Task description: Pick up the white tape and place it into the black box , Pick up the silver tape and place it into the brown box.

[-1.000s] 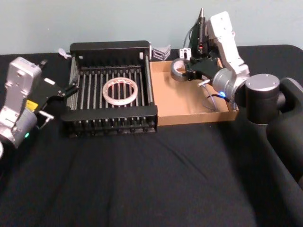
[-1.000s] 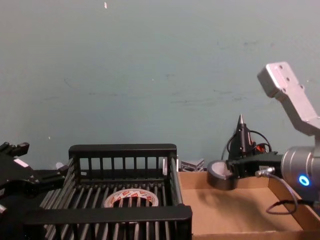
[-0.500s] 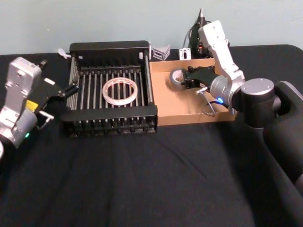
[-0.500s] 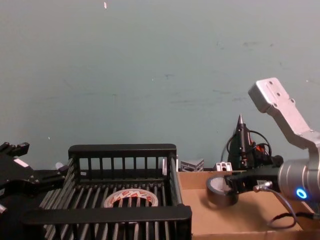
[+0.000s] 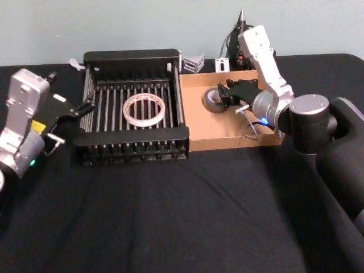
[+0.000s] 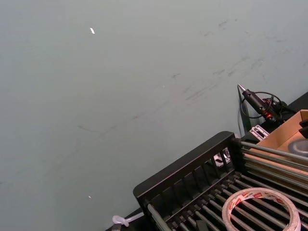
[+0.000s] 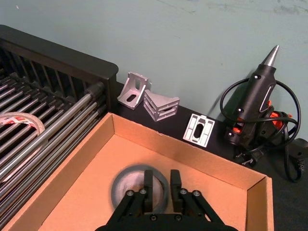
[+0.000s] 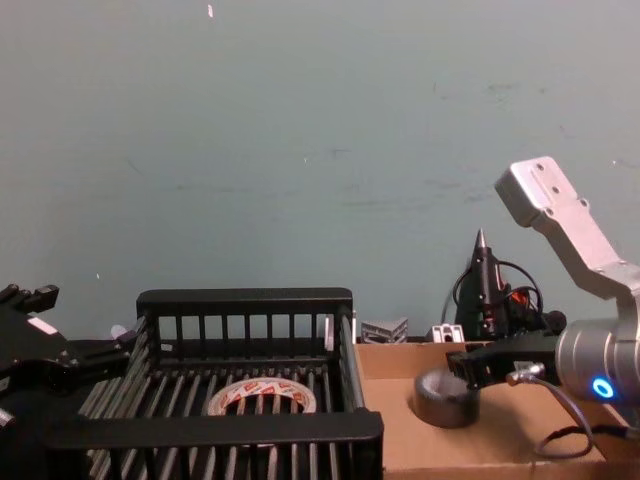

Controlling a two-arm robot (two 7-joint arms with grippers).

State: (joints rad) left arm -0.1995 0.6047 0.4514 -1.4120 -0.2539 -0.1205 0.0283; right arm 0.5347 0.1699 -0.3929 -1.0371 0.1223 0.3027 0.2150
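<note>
Nearest you, your left claw (image 5: 86, 106) hangs idle just outside the left wall of the black box (image 5: 134, 136), and you cannot tell from these views whether its fingers are parted or together. Inside that box the white tape (image 5: 144, 109) lies flat on the slatted floor, roughly mid-floor, so that half of the job looks done. Beside it, touching along the shared wall, sits the brown box (image 5: 227, 140), and here is the relation your next move depends on: the silver tape (image 7: 139, 187) lies flat on the cardboard floor toward the box's far left part, hole up, and your right claw (image 7: 161, 183) straddles the right side of its ring, one finger down in the core and the other outside the rim. In the right wrist view the fingers (image 7: 148, 184) look slightly spread, with a gap at the wall of the roll, so you seem to have let go, though the contact is hard to read. If so, pull straight up and back toward you, so the inner finger clears the core without dragging the roll. Beyond the boxes, on the counter (image 5: 170, 216), lie some metal brackets (image 7: 147, 99) and a glue gun (image 7: 255, 108) by the wall.
</note>
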